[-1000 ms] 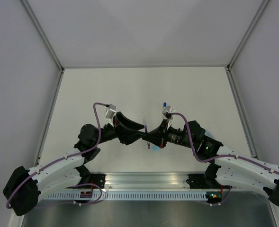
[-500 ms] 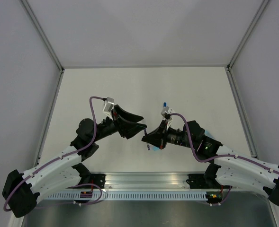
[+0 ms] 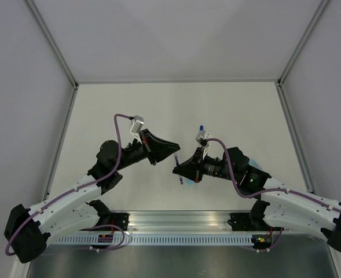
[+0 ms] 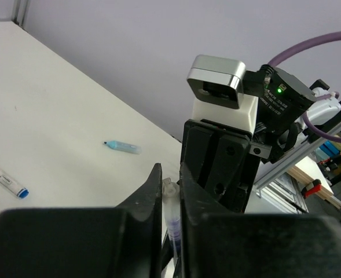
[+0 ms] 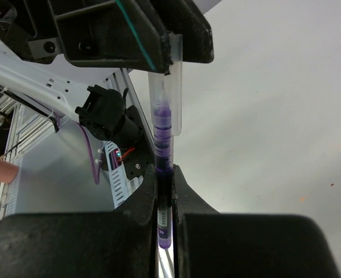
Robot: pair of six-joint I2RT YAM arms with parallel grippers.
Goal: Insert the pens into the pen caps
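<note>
The left hand [image 4: 169, 176] has its two matte black fingers closed flat on a clear cap [image 5: 166, 81]. The cap is a slim tube of translucent, faintly bluish plastic with a smooth wall.

The right hand [image 5: 164, 174] is clamped on the dark pen [image 5: 164, 152], a thin round barrel of deep violet, almost black, with ribbed rings near its front. The pen's front end sits inside the clear cap and shows as a dark core through the wall. From the right wrist, pen and cap form one straight line running from 6 o'clock up to 12 o'clock. In the top view the two hands meet just 6 o'clock of the worktop's middle, and the pen's tail pokes out toward 6 o'clock.

A pale band on the barrel between the right fingers carries small print, too fine to read.

The worktop [image 4: 54, 104] is a smooth, matte white sheet. On it, at 10 o'clock of the left hand, lies a loose cap [image 4: 123, 146], stubby, pale blue and slightly tapered. At 9 o'clock lies a white pen [image 4: 3, 177] with a blue end.

Facing the left wrist is the right arm's camera housing [image 4: 216, 81], a rounded silver-grey block on a white mount, with a small green light beside it.
</note>
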